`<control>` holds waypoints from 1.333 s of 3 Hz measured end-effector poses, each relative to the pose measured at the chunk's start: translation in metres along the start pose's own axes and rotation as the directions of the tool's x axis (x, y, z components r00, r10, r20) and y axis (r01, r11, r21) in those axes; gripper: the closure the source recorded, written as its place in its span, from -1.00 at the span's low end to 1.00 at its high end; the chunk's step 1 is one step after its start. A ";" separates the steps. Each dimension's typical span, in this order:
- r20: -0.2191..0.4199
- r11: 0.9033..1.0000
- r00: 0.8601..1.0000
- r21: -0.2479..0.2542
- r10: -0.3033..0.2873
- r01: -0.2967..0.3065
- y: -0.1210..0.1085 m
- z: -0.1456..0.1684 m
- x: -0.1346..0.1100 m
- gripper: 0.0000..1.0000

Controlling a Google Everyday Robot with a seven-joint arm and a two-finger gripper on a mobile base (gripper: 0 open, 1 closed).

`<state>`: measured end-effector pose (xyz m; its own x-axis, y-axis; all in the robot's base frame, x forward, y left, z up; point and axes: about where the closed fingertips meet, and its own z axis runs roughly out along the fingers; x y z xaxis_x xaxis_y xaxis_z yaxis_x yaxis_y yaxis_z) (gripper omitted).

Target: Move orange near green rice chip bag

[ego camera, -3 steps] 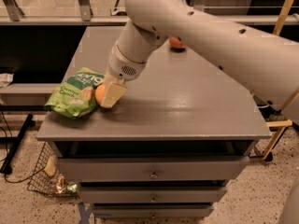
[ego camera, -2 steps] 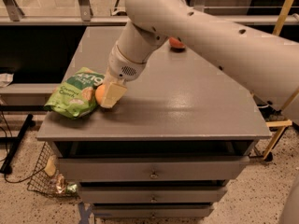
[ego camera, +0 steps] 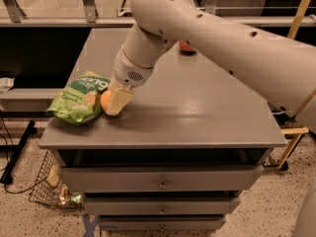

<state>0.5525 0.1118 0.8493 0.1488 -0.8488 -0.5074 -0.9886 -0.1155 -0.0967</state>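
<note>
Grey cabinet top (ego camera: 197, 107) holds your orange (ego camera: 104, 101), touching the right edge of the green bag (ego camera: 78, 98). Your gripper (ego camera: 113, 102) sits against the orange; whether it grips, you cannot tell. Placing looks done: next, let go and lift away gently.

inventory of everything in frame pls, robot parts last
bag: 1, green with white lettering, front-left of the cabinet top
orange: 1, pale orange, right beside the bag's right edge, at the gripper
red fruit: 1, reddish, far side of the cabinet top, mostly hidden behind the arm
cabinet: 1, grey, centre of view, drawers in its front
basket: 1, dark wire, on the floor by the cabinet's front-left corner
arm: 1, white, reaching in from the right across the cabinet top
gripper: 1, cream, down at the cabinet top against the orange's right side
</note>
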 end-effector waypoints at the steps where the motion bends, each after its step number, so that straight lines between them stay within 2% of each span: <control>1: -0.001 1.000 1.000 -0.002 -0.001 0.001 0.001 0.001 -0.001 -1.00; 2: -0.001 1.000 1.000 -0.002 -0.001 0.001 0.001 0.001 -0.001 -1.00; 3: 0.006 0.999 1.000 0.051 0.006 -0.007 0.004 -0.023 0.008 -1.00; 4: 0.019 0.991 1.000 0.133 0.011 -0.014 0.015 -0.073 0.027 -1.00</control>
<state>0.5404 0.0494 0.8971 0.1380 -0.8400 -0.5247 -0.9787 -0.0342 -0.2026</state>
